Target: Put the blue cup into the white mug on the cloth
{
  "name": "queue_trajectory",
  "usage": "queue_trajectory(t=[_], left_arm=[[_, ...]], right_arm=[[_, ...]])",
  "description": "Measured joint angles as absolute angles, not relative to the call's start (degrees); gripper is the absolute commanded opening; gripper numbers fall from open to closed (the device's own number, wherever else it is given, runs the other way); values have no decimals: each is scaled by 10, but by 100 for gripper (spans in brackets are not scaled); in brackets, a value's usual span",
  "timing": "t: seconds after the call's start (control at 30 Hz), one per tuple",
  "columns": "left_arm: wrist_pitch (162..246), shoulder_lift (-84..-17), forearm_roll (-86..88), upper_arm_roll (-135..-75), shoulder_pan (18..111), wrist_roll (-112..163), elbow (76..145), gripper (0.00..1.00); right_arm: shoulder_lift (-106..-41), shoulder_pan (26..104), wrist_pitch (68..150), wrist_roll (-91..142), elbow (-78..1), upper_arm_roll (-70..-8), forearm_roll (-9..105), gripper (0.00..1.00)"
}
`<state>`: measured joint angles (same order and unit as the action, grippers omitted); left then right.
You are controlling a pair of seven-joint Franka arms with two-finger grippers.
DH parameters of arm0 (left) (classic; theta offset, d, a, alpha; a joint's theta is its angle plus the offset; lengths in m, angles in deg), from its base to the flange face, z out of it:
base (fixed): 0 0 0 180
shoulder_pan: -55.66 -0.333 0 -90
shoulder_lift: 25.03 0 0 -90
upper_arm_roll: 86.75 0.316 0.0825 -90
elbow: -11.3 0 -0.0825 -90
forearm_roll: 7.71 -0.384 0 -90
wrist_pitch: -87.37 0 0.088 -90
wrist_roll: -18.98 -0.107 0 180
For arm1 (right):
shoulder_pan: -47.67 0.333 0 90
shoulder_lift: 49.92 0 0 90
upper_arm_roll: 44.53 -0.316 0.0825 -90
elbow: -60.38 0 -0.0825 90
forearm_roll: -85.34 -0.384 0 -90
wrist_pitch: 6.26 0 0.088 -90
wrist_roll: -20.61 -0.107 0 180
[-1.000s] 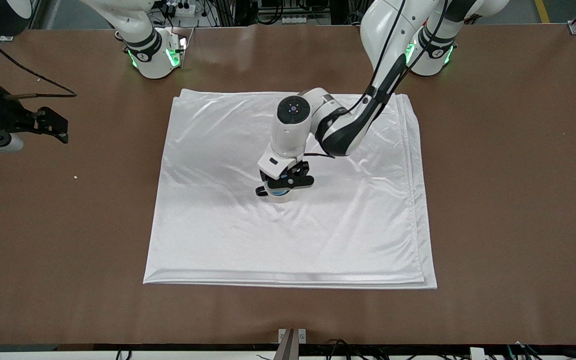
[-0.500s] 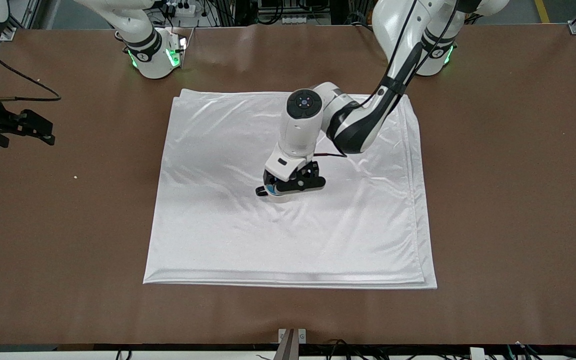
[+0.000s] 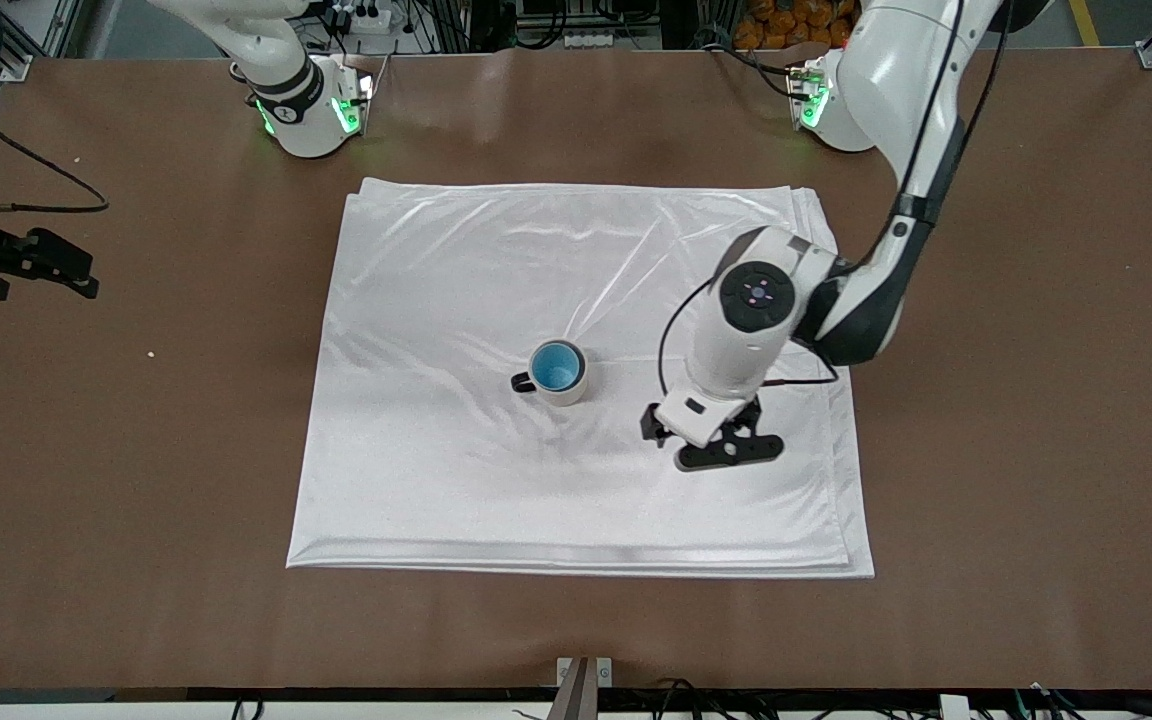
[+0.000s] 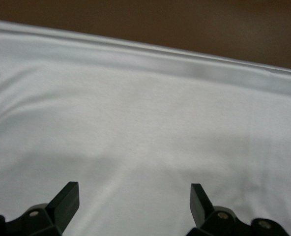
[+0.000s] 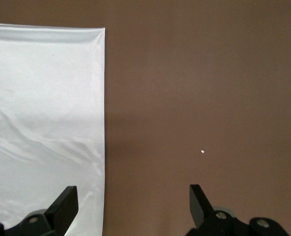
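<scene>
The blue cup (image 3: 557, 367) sits inside the white mug (image 3: 569, 396), whose black handle points toward the right arm's end. The mug stands upright near the middle of the white cloth (image 3: 436, 450). My left gripper (image 3: 714, 447) is open and empty, well above the cloth toward the left arm's end, apart from the mug. Its wrist view shows only cloth (image 4: 135, 123) between the spread fingers of that gripper (image 4: 134, 192). My right gripper (image 3: 71, 272) waits open over bare table at the right arm's end; its wrist view shows the cloth's edge (image 5: 42, 98) off to one side.
Brown table (image 3: 1016, 400) surrounds the cloth on all sides. The two arm bases stand at the table's edge farthest from the camera. A small white speck (image 3: 150, 353) lies on the table near the right gripper. A metal bracket (image 3: 583, 672) sits at the nearest edge.
The left gripper has let go of the blue cup and moved off the mug toward the left arm's end of the cloth. The right gripper drew slightly outward.
</scene>
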<state>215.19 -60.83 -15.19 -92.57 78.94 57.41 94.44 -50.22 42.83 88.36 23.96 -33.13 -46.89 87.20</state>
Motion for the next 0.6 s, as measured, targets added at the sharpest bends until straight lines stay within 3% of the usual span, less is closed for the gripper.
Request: queue_trajectory(t=[0.6], left_arm=[[2005, -524, -105, -930, 587, 298, 967, 100]], right_arm=[[-508, 427, 901, 233, -338, -467, 872, 100]])
